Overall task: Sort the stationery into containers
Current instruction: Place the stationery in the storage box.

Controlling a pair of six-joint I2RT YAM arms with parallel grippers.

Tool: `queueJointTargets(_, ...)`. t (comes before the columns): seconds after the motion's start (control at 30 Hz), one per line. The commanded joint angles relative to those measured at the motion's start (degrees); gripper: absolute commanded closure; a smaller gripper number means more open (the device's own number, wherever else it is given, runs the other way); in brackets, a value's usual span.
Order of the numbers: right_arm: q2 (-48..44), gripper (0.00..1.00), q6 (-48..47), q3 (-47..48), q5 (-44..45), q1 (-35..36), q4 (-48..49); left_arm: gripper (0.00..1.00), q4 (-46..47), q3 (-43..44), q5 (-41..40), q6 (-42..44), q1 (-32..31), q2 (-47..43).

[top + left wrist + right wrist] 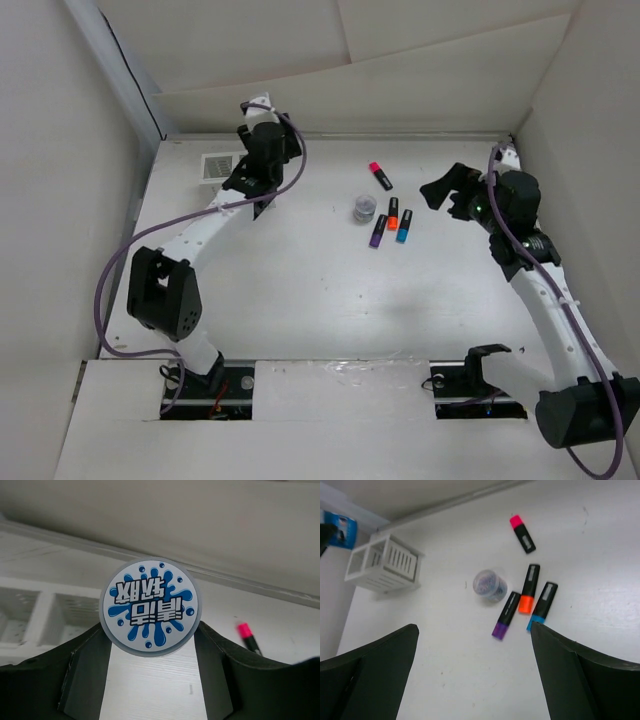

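Note:
My left gripper [151,630] is shut on a round tub [151,607] with a grey rim and a blue splash label, held above the table just right of the white two-compartment box [47,622]. In the top view the left gripper [250,183] sits beside the box [220,166]. My right gripper [474,626] is open and empty, above the table near the stationery. Pink [522,533], orange [529,589], blue [543,606] and purple [505,615] highlighters and a translucent grey roll [490,585] lie at mid-table. The right gripper [445,187] hovers right of them.
White walls enclose the table on the left, back and right. The box [385,569] stands close to the back left corner. The pink highlighter [380,176] lies apart from the other three [392,222], with the roll [364,207] to their left.

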Motion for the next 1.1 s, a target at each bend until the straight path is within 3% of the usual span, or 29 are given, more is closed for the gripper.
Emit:
queueJointTargets(0.0,-0.4,0.00,0.2,-1.7,0.3,2.6,6.1,0.62,-0.2,-1.9,-4.6,-5.0,2.1,-5.8)
queueJointTargets(0.33,-0.4,0.00,0.7,-6.8,6.8,13.2,11.3,0.59,-4.4,-2.8,-10.5,-4.4,11.8,-5.8)
queueJointTargets(0.53,0.1,0.00,0.7,-7.4,10.8,17.5,11.9,0.58,-4.4,-4.7,-8.4,-4.4,17.5,-5.2)
queueJointTargets(1.07,0.1,0.00,0.7,-7.4,11.3,18.2,11.9,0.56,-1.9,-1.3,-10.8,0.7,17.5,3.8)
